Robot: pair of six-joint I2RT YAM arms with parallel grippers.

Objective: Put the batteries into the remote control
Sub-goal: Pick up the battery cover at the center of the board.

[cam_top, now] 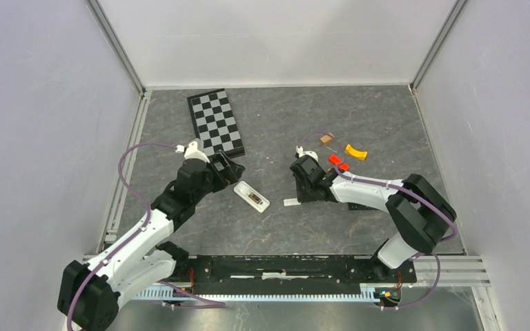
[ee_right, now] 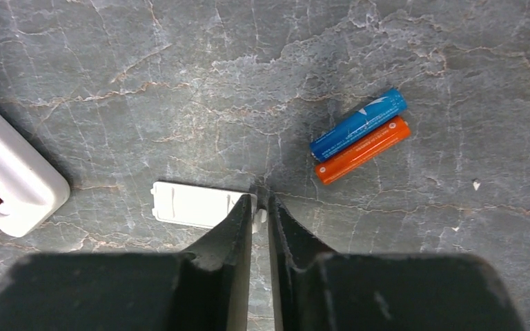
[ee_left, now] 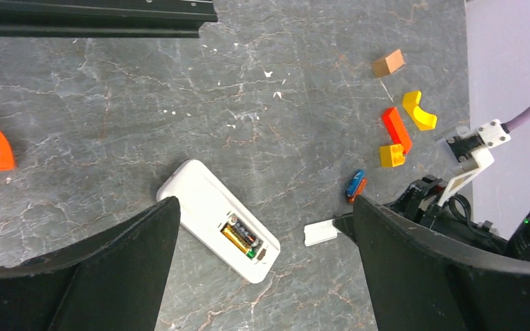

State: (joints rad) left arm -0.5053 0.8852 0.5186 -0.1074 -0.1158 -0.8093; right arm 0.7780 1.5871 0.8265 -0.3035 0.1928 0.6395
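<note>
1. Black fingers [ee_right: 228, 276] of the right gripper [ee_right: 261, 203] stand almost together, pinching one end of a white battery cover [ee_right: 190, 205] that lies flat on the table.
2. Just past that gripper, a blue battery [ee_right: 359, 123] and an orange battery [ee_right: 364, 149] lie side by side and touching on the bare surface. The print on their jackets is too small to read.
3. Spread to full width and holding nothing, the left gripper [ee_left: 262, 207] hangs over the white remote control [ee_left: 200, 200]. The remote rests back-up with its compartment uncovered, near the cover but not touching it.
4. Two batteries sit inside that compartment. Their labels cannot be made out.
5. On the far side of the two loose batteries, a red block [ee_left: 396, 127] and an amber cube [ee_left: 390, 155] lie touching. A yellow curved block [ee_left: 419, 110] is close by and a tan block [ee_left: 388, 63] lies farther off.
6. Underneath everything is a grey, marble-veined table [cam_top: 283, 117]. A black-and-white chessboard [cam_top: 215, 123] lies tilted at its far left.
7. Pale, plain walls [cam_top: 41, 103] close the scene on three sides, with metal posts at the far corners. A black rail [cam_top: 276, 265] at the near edge carries both arm bases.
</note>
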